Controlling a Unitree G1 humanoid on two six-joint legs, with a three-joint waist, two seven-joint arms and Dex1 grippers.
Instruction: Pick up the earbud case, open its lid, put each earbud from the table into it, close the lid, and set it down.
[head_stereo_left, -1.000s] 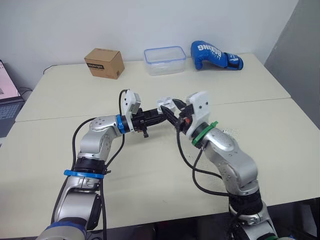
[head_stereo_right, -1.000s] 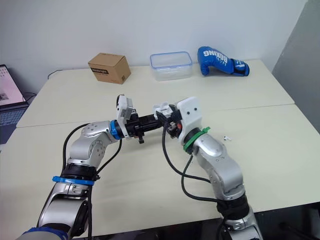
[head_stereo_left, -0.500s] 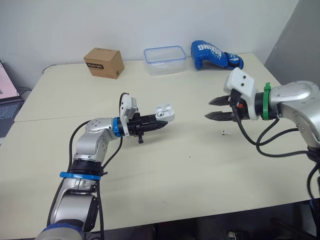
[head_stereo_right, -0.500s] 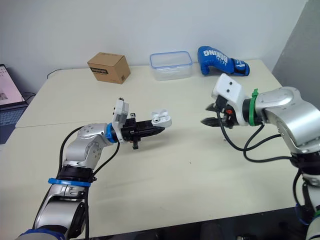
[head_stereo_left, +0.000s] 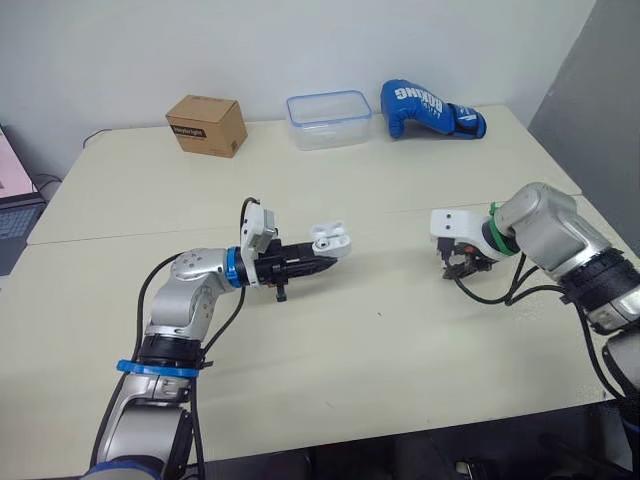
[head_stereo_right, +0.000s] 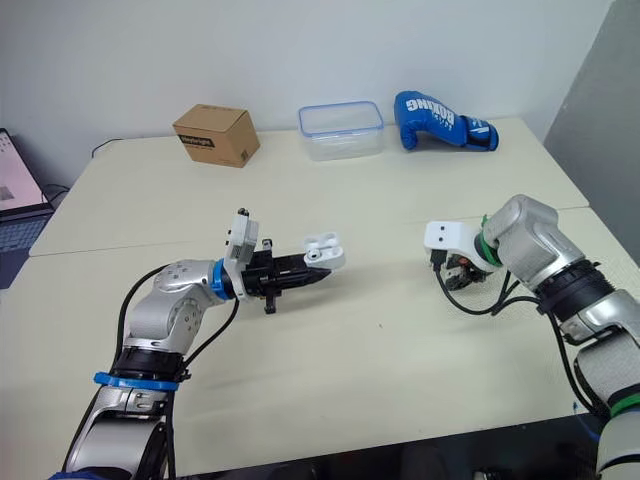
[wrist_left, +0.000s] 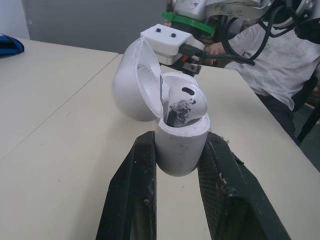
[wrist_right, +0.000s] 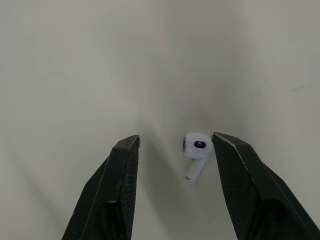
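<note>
My left gripper (head_stereo_left: 320, 262) is shut on the white earbud case (head_stereo_left: 331, 240) and holds it above the middle of the table. The lid (wrist_left: 135, 85) stands open, and one earbud (wrist_left: 184, 102) sits inside the case (wrist_left: 181, 147). My right gripper (head_stereo_left: 458, 268) points down at the table on the right. In the right wrist view it (wrist_right: 175, 142) is open and low over a loose white earbud (wrist_right: 196, 150), which lies on the tabletop between the fingers, close to one finger (wrist_right: 235, 165).
At the table's far edge stand a cardboard box (head_stereo_left: 207, 125), a clear plastic container (head_stereo_left: 329, 119) and a blue boxing glove (head_stereo_left: 430, 108). A laptop (head_stereo_left: 15, 215) sits at the left edge. A person in a white shirt (wrist_left: 280, 65) is beyond the table.
My right gripper left the case, swung out to the right and came down over the loose earbud. The left gripper kept the open case and shifted only slightly.
</note>
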